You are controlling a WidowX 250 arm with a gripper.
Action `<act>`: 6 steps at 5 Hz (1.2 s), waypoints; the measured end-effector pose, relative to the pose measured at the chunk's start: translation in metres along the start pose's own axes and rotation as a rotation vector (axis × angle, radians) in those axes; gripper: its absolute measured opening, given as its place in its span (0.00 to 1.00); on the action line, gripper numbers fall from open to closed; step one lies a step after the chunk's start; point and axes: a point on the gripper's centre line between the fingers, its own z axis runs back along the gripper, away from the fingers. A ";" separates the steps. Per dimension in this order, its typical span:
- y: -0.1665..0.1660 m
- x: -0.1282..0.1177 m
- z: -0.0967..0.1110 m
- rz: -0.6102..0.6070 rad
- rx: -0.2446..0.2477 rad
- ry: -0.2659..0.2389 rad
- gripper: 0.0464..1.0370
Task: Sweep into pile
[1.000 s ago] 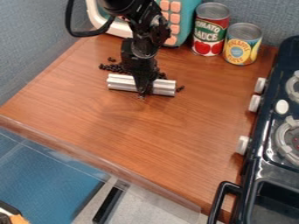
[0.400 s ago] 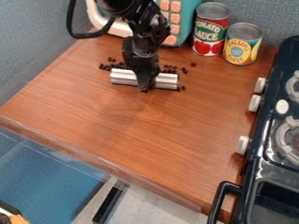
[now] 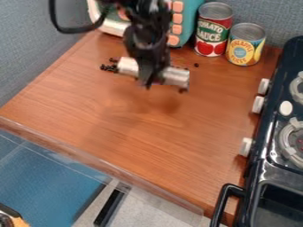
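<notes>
Camera view: your end effector [image 3: 148, 83] grips a silver, ridged metallic bar [image 3: 176, 77] over the brown wooden tabletop [image 3: 136, 133]; small round black beads [image 3: 109, 68] cluster near its left end, strays [image 3: 196, 65] sit rightward, so you likely have gathering left. Behind stand two labelled metal cans [image 3: 214, 32]; right, a black toy stove [image 3: 274, 166].

Gripper [image 3: 148, 84] hanging down, perhaps tilted

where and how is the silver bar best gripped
By its middle, probably from above, with the fingers across its narrow width: the silver bar is long and slim, so a central hold should balance both ends. The gripper is at that middle part.
</notes>
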 end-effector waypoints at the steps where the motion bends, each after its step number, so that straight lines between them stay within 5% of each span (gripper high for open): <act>1: -0.003 -0.013 0.006 -0.242 -0.083 0.034 0.33; 2: -0.002 -0.040 -0.001 -0.527 -0.066 0.076 0.33; 3: 0.014 -0.071 -0.029 -0.782 0.109 0.198 0.33; 4: 0.017 -0.097 -0.025 -0.967 0.200 0.445 0.33; 6: 0.023 -0.114 0.004 -1.393 0.232 0.707 0.33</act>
